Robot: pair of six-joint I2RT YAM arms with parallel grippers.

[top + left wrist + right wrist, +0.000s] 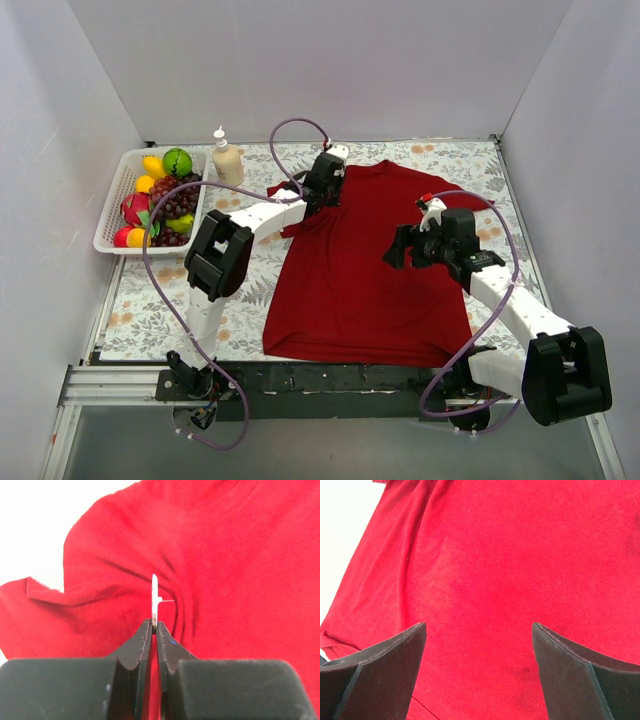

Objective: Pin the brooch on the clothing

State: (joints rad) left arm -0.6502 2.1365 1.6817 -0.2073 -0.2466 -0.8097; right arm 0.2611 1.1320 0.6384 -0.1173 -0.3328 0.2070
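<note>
My left pincer [154, 626] is pressed together on the lower edge of the brooch [155, 595], a small silvery disc held upright and edge-on. Its thin pin points sideways over a bunched fold of the dark red T-shirt [230, 555], near the sleeve on my left. My right pincer [479, 630] hangs spread wide above the flat right part of the T-shirt, gripping nothing. The T-shirt lies on the floral bench [140, 315].
</note>
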